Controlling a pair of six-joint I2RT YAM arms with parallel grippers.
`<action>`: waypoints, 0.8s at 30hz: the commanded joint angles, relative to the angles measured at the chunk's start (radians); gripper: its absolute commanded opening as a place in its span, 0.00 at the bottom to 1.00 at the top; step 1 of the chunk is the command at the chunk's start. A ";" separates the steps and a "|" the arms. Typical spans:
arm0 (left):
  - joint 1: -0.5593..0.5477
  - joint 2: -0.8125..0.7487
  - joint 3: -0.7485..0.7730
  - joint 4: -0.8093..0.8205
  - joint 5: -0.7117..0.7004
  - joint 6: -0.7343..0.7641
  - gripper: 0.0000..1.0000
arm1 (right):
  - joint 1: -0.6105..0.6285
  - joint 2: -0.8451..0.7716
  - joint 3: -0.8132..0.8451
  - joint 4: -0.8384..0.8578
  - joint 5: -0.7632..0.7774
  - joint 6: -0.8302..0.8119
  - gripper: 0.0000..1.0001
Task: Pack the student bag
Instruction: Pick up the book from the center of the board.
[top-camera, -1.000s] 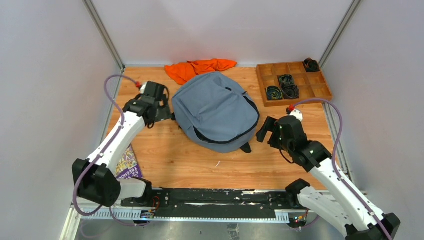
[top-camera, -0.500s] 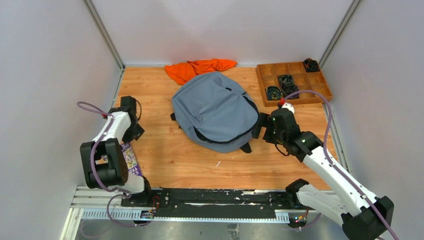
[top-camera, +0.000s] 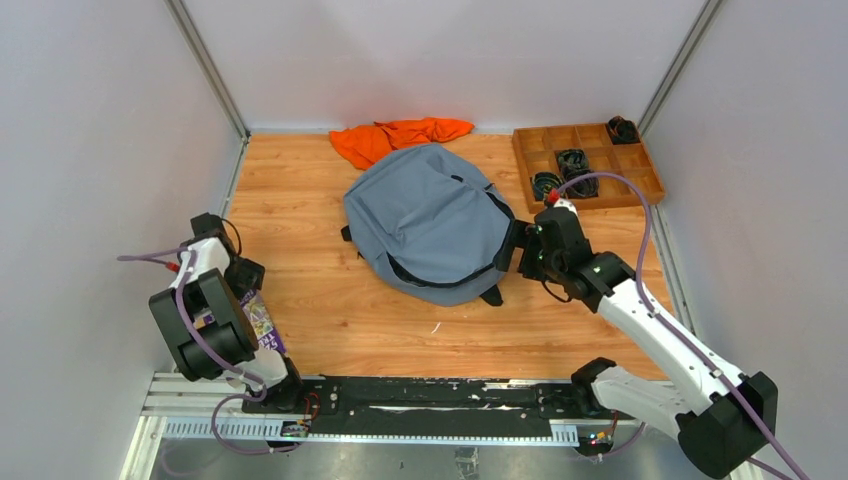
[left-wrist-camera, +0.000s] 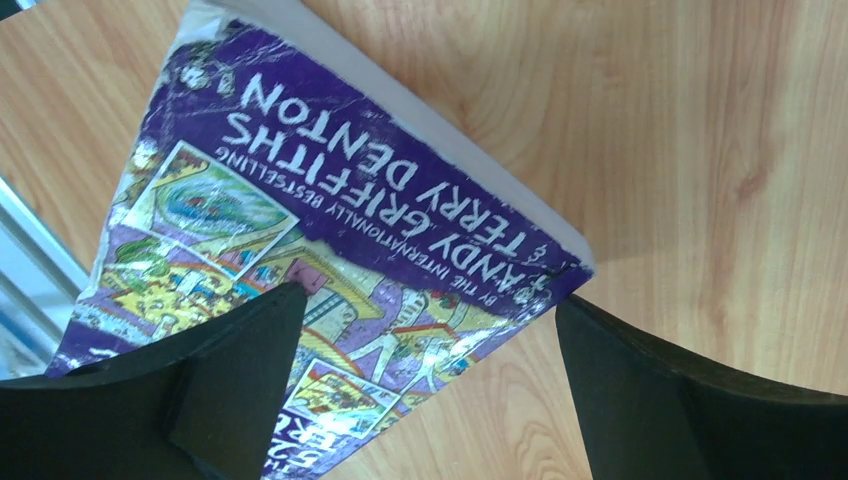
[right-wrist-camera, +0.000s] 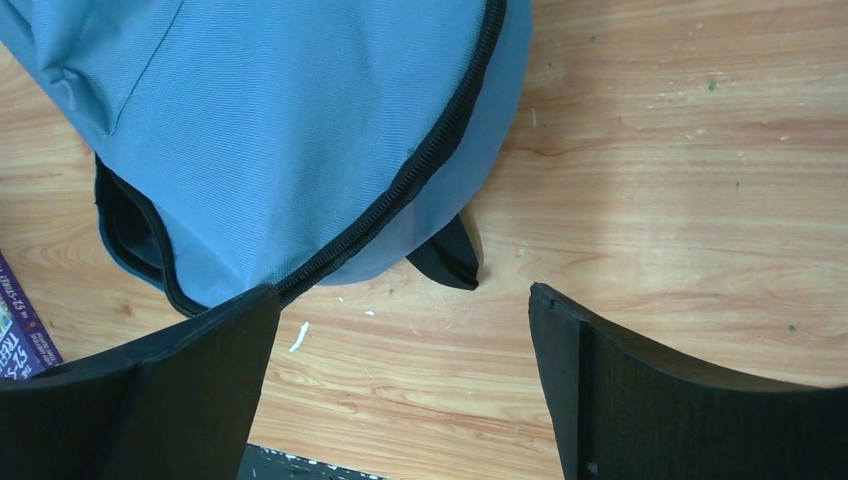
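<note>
Ok, left to right; left gripper (top-camera: 243, 272) sat low by the left edge of the table (top-camera: 340, 330), jaws wide apart, nothing clamped; wrist view had the same gripper (left-wrist-camera: 425, 300) straddling one corner of a purple book (left-wrist-camera: 330, 200); one finger (left-wrist-camera: 235, 380) was over the cover, the other over bare wood; contact with the book couldn't be told; cover read "ANDY GRIFFITHS" and "TERRY DENTON", upside down in that view, cartoon panels below the text; from the top camera the book (top-camera: 258, 322) lay flat at the near left corner, partly hidden by the left arm.

Mid-table: student bag (top-camera: 430, 220) lay flat, grey-blue, rounded end toward the arms, dark zipper line along that end gaping slightly; a black strap tab (top-camera: 490, 296) stuck out at its near right edge; orange cloth (top-camera: 395, 138) was bunched against the back wall, touching the bag's far edge.

Right gripper (top-camera: 515, 245) was at the bag's right edge, jaws spread, empty; its wrist view showed the bag (right-wrist-camera: 300, 120) filling the upper left, zipper (right-wrist-camera: 420, 160) running diagonally; that gripper (right-wrist-camera: 402, 292) had one finger (right-wrist-camera: 190, 370) by the bag's rim, the other over bare wood, the tab (right-wrist-camera: 445, 255) between them.

Far right corner: wooden compartment tray (top-camera: 520, 160), dark coiled items (top-camera: 575, 170) in several cells.
</note>
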 joint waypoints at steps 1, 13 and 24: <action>0.021 0.029 0.006 0.043 0.077 -0.021 1.00 | 0.002 0.001 0.024 0.038 -0.017 -0.009 0.98; -0.186 0.165 -0.101 0.240 0.285 -0.078 0.95 | 0.003 0.063 0.043 0.056 -0.059 0.012 0.96; -0.557 0.266 0.031 0.374 0.498 -0.114 0.94 | 0.003 0.034 0.016 0.050 -0.033 0.031 0.96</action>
